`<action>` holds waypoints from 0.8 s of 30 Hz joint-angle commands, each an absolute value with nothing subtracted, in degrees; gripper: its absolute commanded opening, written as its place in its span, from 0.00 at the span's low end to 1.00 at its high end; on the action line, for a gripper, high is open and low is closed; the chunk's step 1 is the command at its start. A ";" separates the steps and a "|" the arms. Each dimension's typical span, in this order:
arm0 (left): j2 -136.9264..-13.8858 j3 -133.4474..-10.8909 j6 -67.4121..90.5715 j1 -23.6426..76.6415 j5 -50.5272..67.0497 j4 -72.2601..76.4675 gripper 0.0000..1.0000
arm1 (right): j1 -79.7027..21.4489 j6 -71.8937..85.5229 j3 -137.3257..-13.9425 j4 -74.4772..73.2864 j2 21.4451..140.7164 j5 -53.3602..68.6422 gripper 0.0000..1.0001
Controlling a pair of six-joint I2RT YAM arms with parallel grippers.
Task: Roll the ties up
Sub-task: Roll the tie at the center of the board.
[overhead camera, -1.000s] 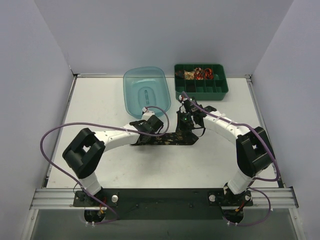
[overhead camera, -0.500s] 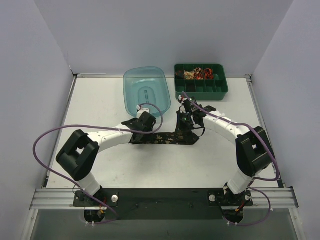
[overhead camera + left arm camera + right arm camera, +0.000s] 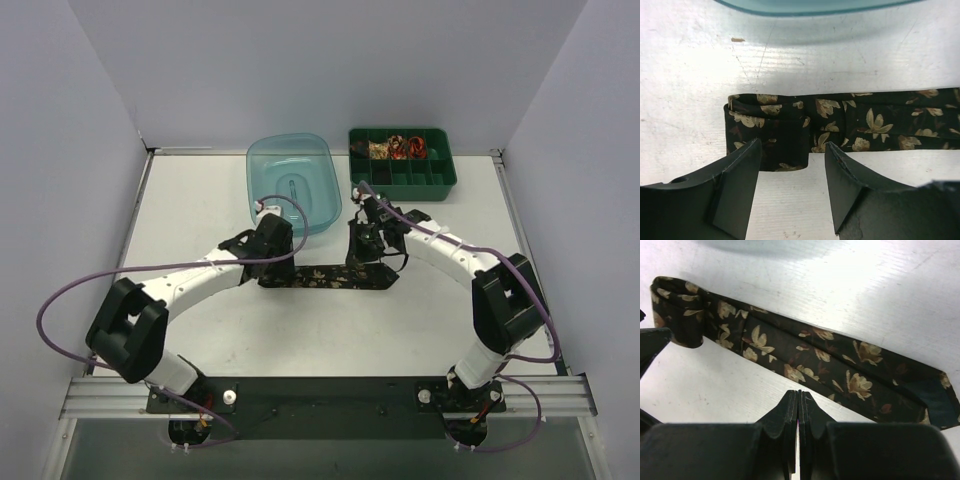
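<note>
A black tie with gold-tan flowers lies flat across the middle of the table, its left end folded over on itself and its pointed end to the right. My left gripper hovers at the folded end. It is open with the near right part of the fold showing between its fingertips. My right gripper is over the tie's right part. It is shut on nothing, and the tie lies just beyond its tips. Small red and beige rolled ties sit in the green tray.
A translucent blue tub stands just behind the tie's left end and shows in the left wrist view. The green divided tray is at the back right. Purple cables loop off both arms. Walls close in the table on three sides.
My left arm has swung to the left, carrying its gripper from the tie's left-middle part to the folded left end. The right gripper has stayed shut and shifted only slightly.
</note>
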State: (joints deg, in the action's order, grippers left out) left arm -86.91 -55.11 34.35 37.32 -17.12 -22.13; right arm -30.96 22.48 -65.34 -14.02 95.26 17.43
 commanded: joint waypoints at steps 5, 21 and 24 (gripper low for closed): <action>-77.26 -52.48 34.19 31.21 -9.86 -21.89 0.63 | -37.17 22.15 -72.68 -15.64 96.76 17.93 0.02; -74.08 -36.65 34.45 7.03 22.41 -6.07 0.75 | -46.41 22.67 -90.00 -14.94 115.48 19.42 0.02; -76.54 -34.90 35.67 6.42 24.43 -1.59 0.74 | -46.76 22.94 -91.40 -14.94 117.15 19.51 0.02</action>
